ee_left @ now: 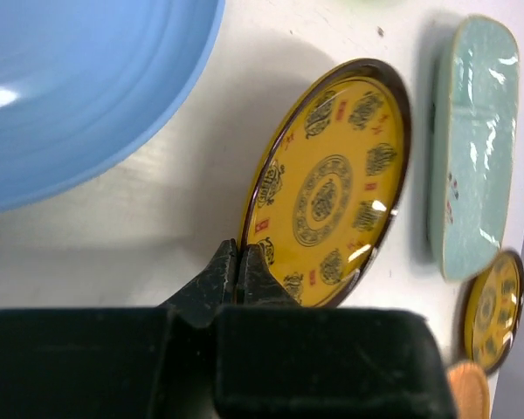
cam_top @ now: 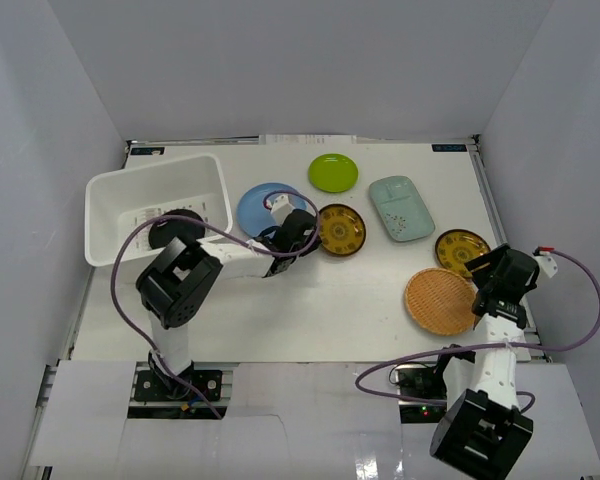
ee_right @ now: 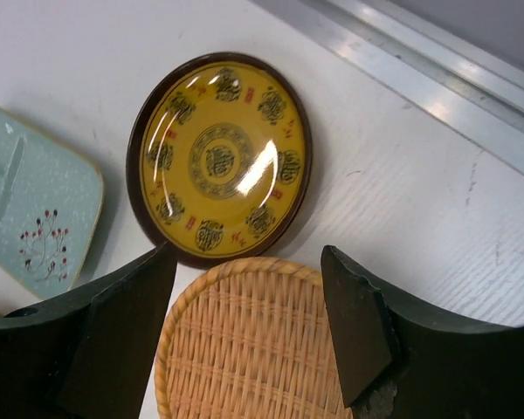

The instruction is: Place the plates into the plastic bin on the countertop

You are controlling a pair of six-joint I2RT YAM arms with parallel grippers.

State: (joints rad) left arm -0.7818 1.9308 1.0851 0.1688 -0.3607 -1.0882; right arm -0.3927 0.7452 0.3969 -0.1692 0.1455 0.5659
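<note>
At the far left of the countertop [cam_top: 310, 300] stands the plastic bin [cam_top: 115, 200], with a black plate [cam_top: 172, 228] lying in it, partly behind my left arm. Just right of the bin lies the blue plate [cam_top: 255, 205], and my left pincer [cam_top: 302, 233] sits between it and the first gold-patterned plate [cam_top: 342, 230]. In the left wrist view its fingers [ee_left: 218, 279] are pressed together right at that plate's near rim; whether the rim is nipped between them I cannot tell. Farther back lies the lime green plate [cam_top: 333, 172], then to the right the mint oblong plate [cam_top: 400, 208] and the second gold-patterned plate [cam_top: 461, 249]. Nearest me on the right is the tan woven plate [cam_top: 438, 300]. My right pincer [ee_right: 244, 262] hangs over its far edge with fingers spread wide, gripping nothing. The woven rim shows between the fingers, and the second gold-patterned plate lies just beyond it.
</note>
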